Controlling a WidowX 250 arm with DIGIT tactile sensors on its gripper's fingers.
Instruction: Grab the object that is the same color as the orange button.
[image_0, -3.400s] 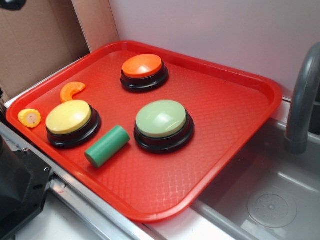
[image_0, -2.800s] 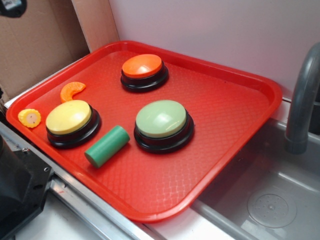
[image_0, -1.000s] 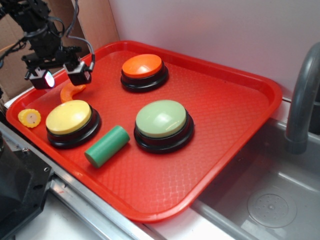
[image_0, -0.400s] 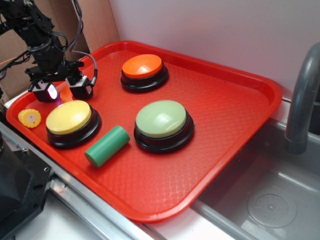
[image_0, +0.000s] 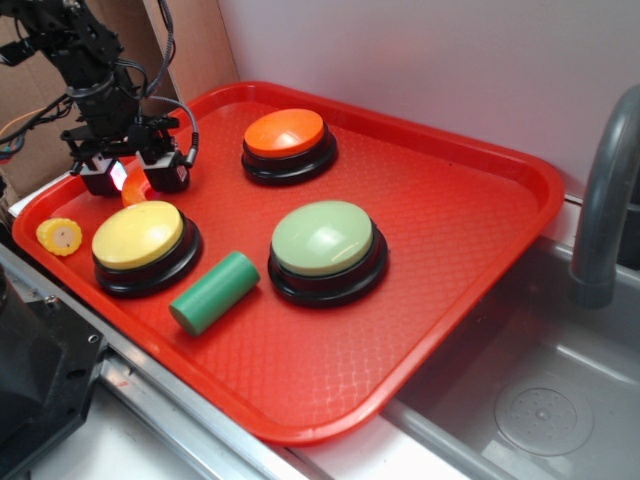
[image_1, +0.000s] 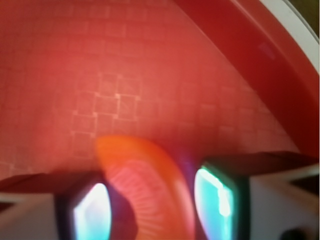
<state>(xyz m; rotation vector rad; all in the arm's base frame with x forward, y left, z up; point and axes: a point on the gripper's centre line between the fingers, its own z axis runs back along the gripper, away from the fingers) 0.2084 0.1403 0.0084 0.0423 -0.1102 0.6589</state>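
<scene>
We've got our claw (image_0: 134, 178) spread open, fingers either side of the orange crescent (image_1: 145, 185), not gripping.

No lettering, label, brand mark, number or sign can be read anywhere in either view.
</scene>
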